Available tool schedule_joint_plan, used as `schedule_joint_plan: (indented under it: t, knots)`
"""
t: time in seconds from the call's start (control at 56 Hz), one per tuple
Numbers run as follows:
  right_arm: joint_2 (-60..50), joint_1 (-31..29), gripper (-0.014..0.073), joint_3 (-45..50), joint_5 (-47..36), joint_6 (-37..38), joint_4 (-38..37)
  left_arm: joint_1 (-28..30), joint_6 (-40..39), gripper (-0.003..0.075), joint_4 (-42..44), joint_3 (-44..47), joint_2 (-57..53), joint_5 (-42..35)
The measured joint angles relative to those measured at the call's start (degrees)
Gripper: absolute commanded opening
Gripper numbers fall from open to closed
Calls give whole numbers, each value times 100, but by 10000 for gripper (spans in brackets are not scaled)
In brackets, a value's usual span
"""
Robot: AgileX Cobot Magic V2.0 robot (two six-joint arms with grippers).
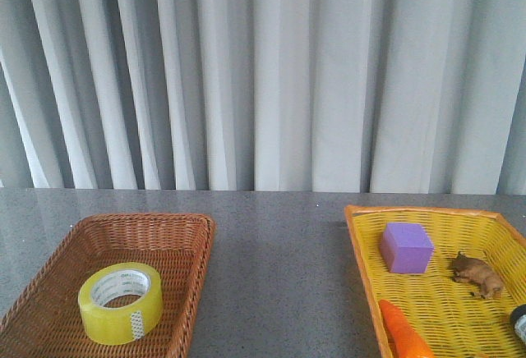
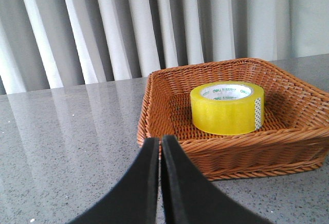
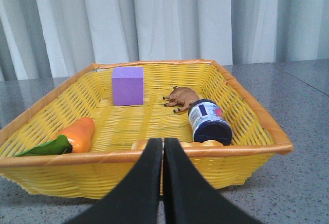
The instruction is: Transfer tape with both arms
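While flat in the brown basket, the tape; both arms' fingers pressed together

Two woven baskets sit on the table, one brown and one yellow, with one roll of yellow tape, one purple cube, one brown toy animal, one orange carrot and one dark jar.
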Motion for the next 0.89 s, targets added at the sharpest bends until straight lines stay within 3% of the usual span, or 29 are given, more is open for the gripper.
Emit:
schedule_joint_plan:
  t: [0.892]
  knots:
    - [0,356,-4,0,18,14,-219,0,0,-5,0,0,0,0]
